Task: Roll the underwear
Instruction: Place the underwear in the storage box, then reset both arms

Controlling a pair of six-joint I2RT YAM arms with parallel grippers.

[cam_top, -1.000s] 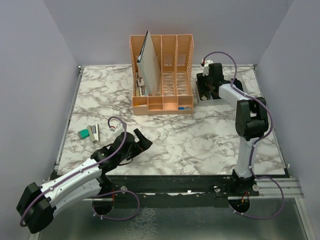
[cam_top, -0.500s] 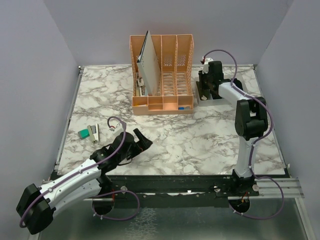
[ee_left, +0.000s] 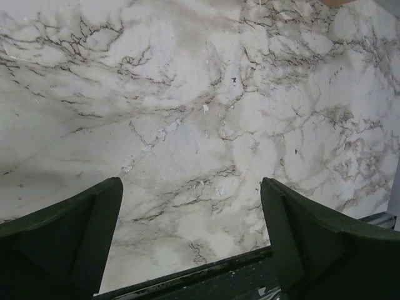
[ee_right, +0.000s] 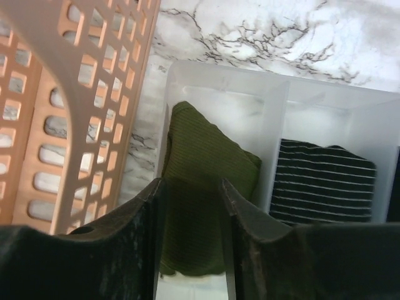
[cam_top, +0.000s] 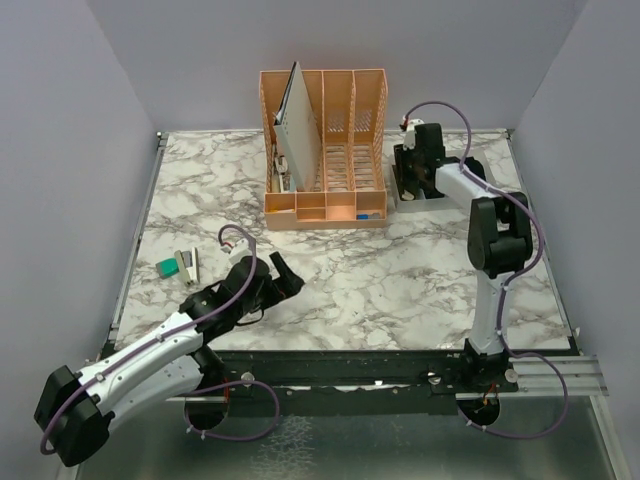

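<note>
The olive-green underwear (ee_right: 206,156) is a rolled bundle in the left compartment of a clear white tray (ee_right: 219,72). My right gripper (ee_right: 190,184) stands over that compartment with its jaws narrowed on the bundle's near end. A black striped underwear roll (ee_right: 322,181) lies in the compartment to its right. In the top view the right gripper (cam_top: 408,170) covers the tray (cam_top: 432,200) at the back right. The other black briefs are hidden. My left gripper (ee_left: 190,187) is wide open and empty above bare marble by the front edge, also in the top view (cam_top: 283,275).
A peach desk organizer (cam_top: 325,140) with an upright grey-white board stands at the back centre, just left of the tray, and its lattice wall (ee_right: 69,94) is close to my right fingers. A small teal block (cam_top: 167,267) and small white items (cam_top: 188,265) lie front left.
My right gripper has shifted slightly left and toward the back over the tray. My left gripper has moved up and back a little near the front edge.
</note>
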